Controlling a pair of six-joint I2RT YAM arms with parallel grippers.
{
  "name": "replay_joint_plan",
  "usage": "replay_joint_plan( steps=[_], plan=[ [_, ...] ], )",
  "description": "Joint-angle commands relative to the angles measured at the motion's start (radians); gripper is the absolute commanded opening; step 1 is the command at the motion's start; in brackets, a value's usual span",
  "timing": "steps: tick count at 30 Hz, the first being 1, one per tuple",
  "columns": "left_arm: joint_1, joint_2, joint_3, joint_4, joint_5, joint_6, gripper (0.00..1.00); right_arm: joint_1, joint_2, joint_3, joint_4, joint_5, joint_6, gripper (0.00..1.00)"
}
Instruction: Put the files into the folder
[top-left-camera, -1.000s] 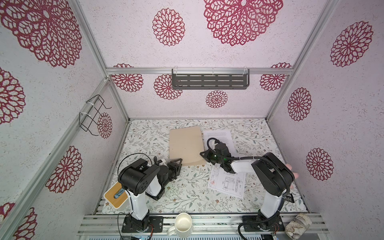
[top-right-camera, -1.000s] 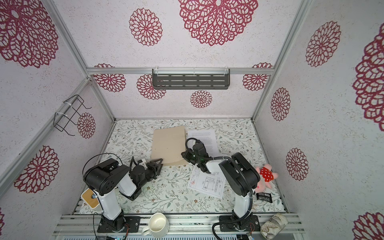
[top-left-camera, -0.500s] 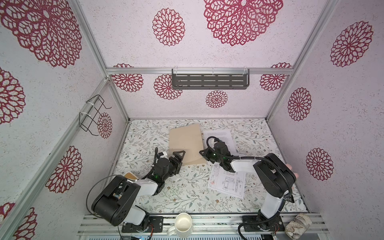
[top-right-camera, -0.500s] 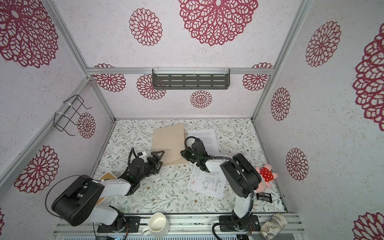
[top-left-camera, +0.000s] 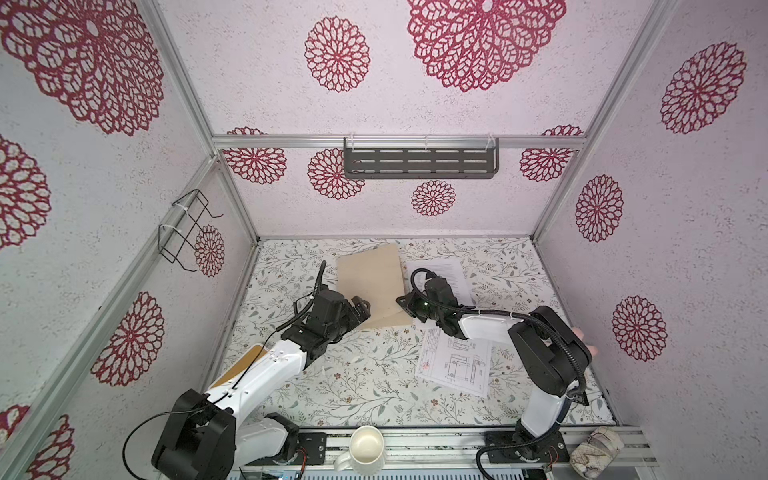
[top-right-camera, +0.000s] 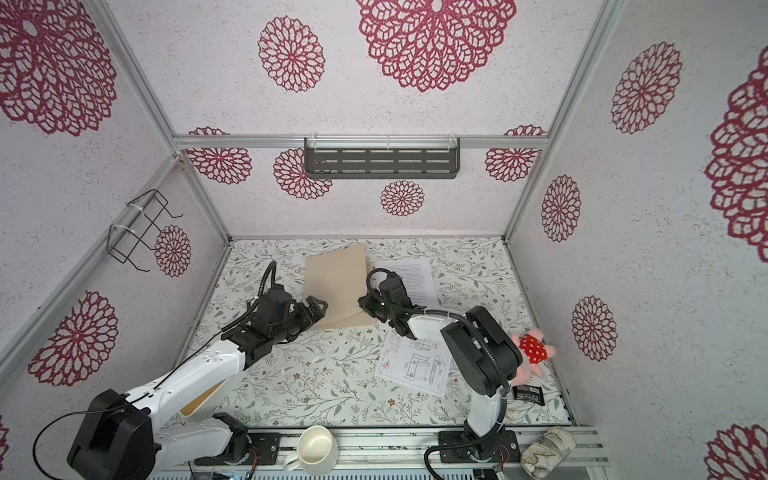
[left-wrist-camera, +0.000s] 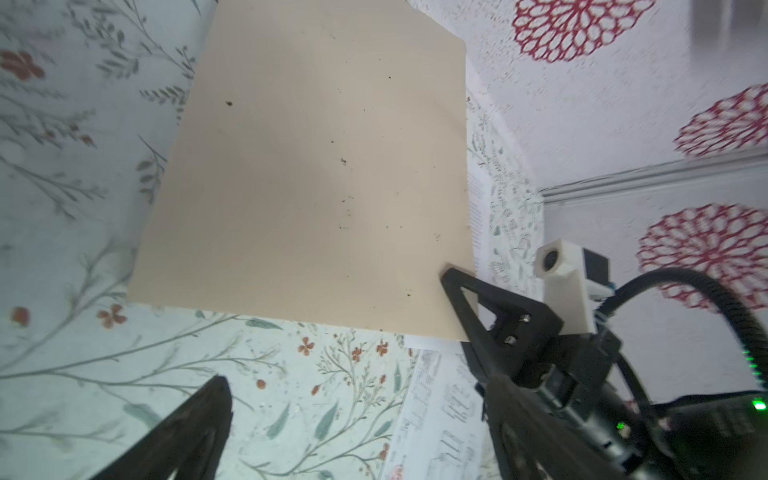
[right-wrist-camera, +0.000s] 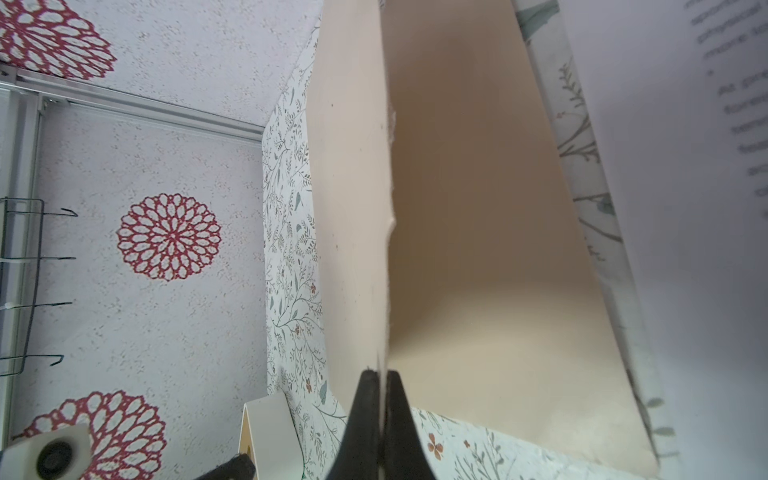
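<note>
Right claw (right-wrist-camera: 379, 376) pinches the folder (top-left-camera: 370, 280) ajar; left claw (top-left-camera: 362, 308) gapes empty nearby. Text sheet (top-left-camera: 449, 270) and drawing sheet (top-left-camera: 455, 365) lie unfiled on the tabletop (top-left-camera: 353, 376).

there are two paper sheets near the right claw (top-left-camera: 400, 300): one text sheet (top-left-camera: 457, 274) and one drawing sheet (top-left-camera: 455, 365). there is one folder (top-left-camera: 370, 278), two claws counting the left claw (top-left-camera: 362, 308), one mug (top-left-camera: 365, 446), one plush toy (top-right-camera: 532, 351).
</note>
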Motion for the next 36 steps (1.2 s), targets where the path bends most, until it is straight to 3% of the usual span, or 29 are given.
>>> replay_joint_plan(
  steps=[1, 8, 18, 36],
  plan=[
    [-0.023, 0.039, 0.056, -0.186, -0.099, 0.273, 0.98, 0.005, -0.048, 0.043, -0.036, 0.021, 0.008, 0.03],
    [-0.148, 0.037, 0.055, -0.155, -0.316, 0.580, 0.98, 0.007, -0.053, 0.065, -0.076, 0.026, 0.022, 0.04],
    [-0.237, 0.050, -0.032, 0.006, -0.418, 0.845, 0.99, 0.011, -0.045, 0.087, -0.089, 0.020, 0.052, 0.04],
    [-0.314, 0.266, 0.031, 0.163, -0.511, 1.029, 0.96, 0.013, -0.082, 0.123, -0.133, 0.008, 0.129, 0.03]
  ],
)
